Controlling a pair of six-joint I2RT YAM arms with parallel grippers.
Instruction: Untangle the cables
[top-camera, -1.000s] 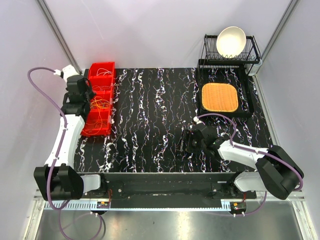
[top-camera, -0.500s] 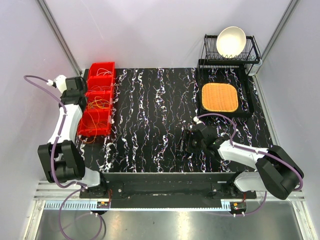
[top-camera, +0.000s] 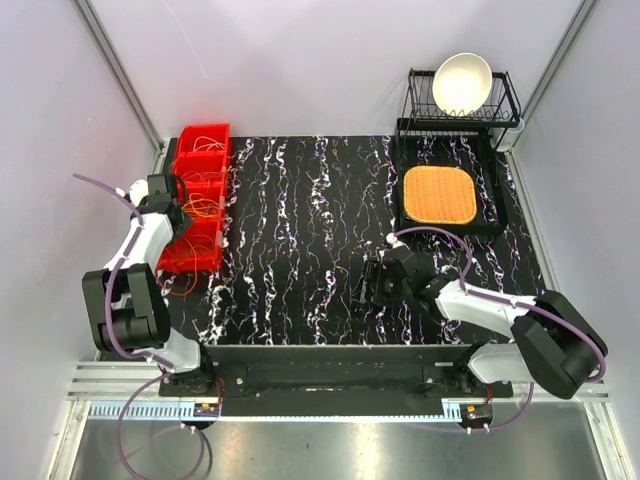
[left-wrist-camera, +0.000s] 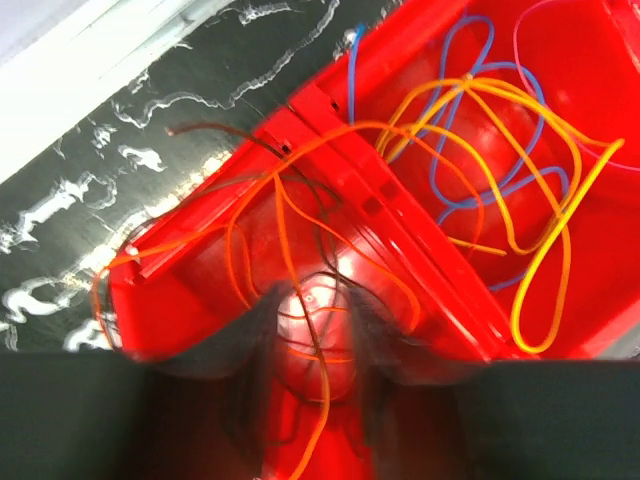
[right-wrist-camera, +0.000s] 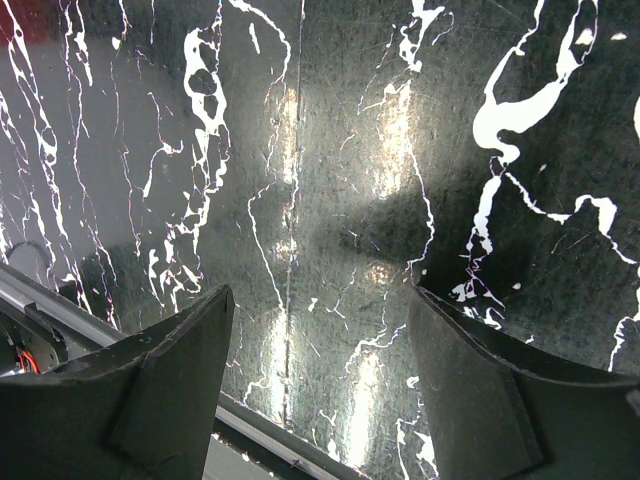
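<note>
Thin cables (left-wrist-camera: 300, 200), mostly orange with yellow (left-wrist-camera: 560, 230) and blue (left-wrist-camera: 450, 130) loops, lie tangled in the red bins (top-camera: 205, 165) at the table's left edge. One orange strand hangs out over the near bin's wall (top-camera: 181, 283). My left gripper (top-camera: 168, 207) hovers at the left side of the bins. In the left wrist view the left gripper (left-wrist-camera: 318, 335) is blurred, its jaws apart, with orange strands running loosely through the gap. My right gripper (top-camera: 368, 285) rests low over the bare marbled table; in the right wrist view the right gripper (right-wrist-camera: 320, 292) is open and empty.
A black dish rack with a white bowl (top-camera: 462, 82) stands at the back right. In front of it lies an orange woven mat (top-camera: 438, 194) on a black tray. The table's near edge (right-wrist-camera: 250, 420) runs just below my right fingers.
The left arm has folded back toward its base, bringing the gripper nearer along the bins' left side, and its jaws have come apart. The right arm has not moved.
</note>
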